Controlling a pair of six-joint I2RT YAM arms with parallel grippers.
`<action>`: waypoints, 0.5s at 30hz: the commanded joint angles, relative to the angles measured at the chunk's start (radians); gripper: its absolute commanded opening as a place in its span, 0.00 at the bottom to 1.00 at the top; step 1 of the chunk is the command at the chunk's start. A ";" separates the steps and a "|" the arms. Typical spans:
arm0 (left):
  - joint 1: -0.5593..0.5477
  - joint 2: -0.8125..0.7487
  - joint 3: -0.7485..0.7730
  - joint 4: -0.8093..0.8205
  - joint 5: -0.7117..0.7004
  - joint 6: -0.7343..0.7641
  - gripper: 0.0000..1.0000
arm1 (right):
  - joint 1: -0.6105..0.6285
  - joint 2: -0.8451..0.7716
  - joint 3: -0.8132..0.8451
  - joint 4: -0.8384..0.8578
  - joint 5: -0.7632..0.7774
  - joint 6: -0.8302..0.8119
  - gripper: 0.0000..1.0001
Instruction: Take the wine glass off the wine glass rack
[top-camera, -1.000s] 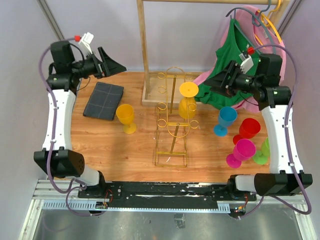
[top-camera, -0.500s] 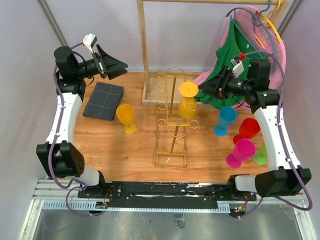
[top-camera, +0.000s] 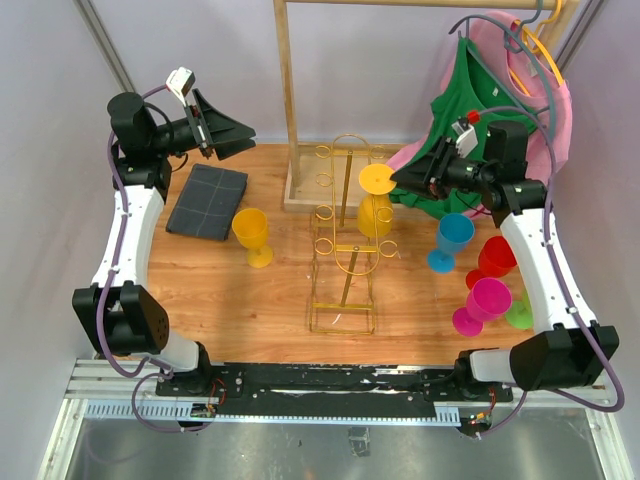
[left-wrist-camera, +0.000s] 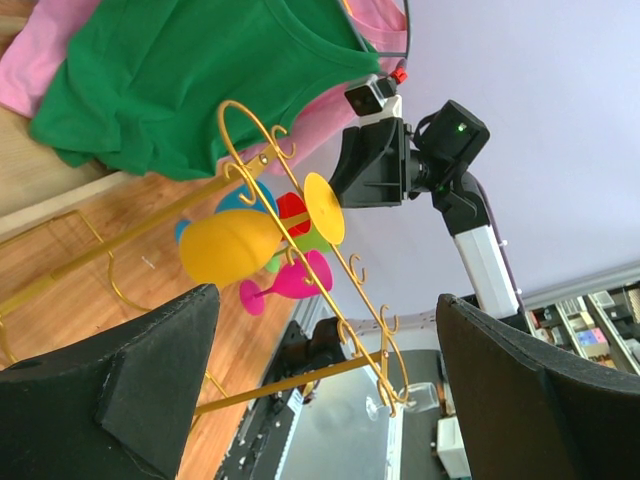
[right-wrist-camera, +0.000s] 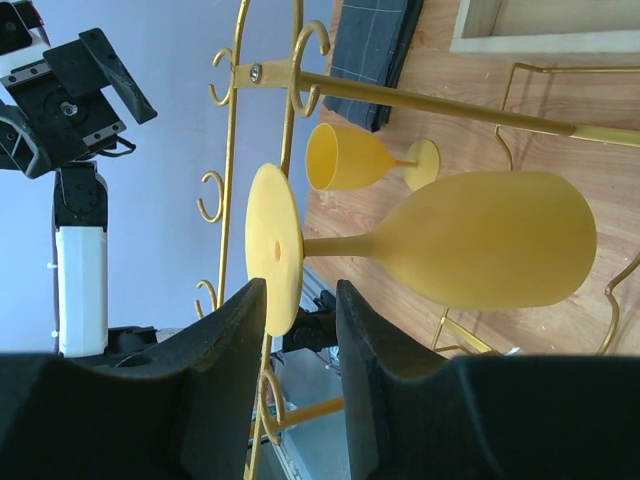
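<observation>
Right claw (right-wrist-camera: 300, 300): jaws narrowly parted, gripping nothing, flanking the foot rim (right-wrist-camera: 272, 250) of the yellow wine glass (right-wrist-camera: 490, 240). The glass hangs inverted on the gold wine glass rack (right-wrist-camera: 420, 99) just ahead. Left claw (left-wrist-camera: 325, 300): wide open, empty, glass well ahead across open air.

Right gripper (top-camera: 397, 182) just beside foot of hanging glass (top-camera: 377, 180); hooks of rack (top-camera: 340, 300) crowd it. Blue glass (top-camera: 452, 238) stands near that arm. Free lane between rack and standing yellow glass (top-camera: 251, 235).
</observation>
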 joint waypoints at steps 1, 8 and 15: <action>0.000 -0.008 0.008 0.014 0.028 -0.005 0.94 | 0.020 0.003 -0.009 0.058 -0.010 0.019 0.34; 0.001 -0.001 0.004 -0.004 0.031 0.014 0.93 | 0.020 -0.001 -0.016 0.073 -0.017 0.026 0.14; 0.000 -0.001 0.003 -0.012 0.037 0.021 0.93 | 0.020 -0.023 -0.019 0.073 -0.010 0.032 0.01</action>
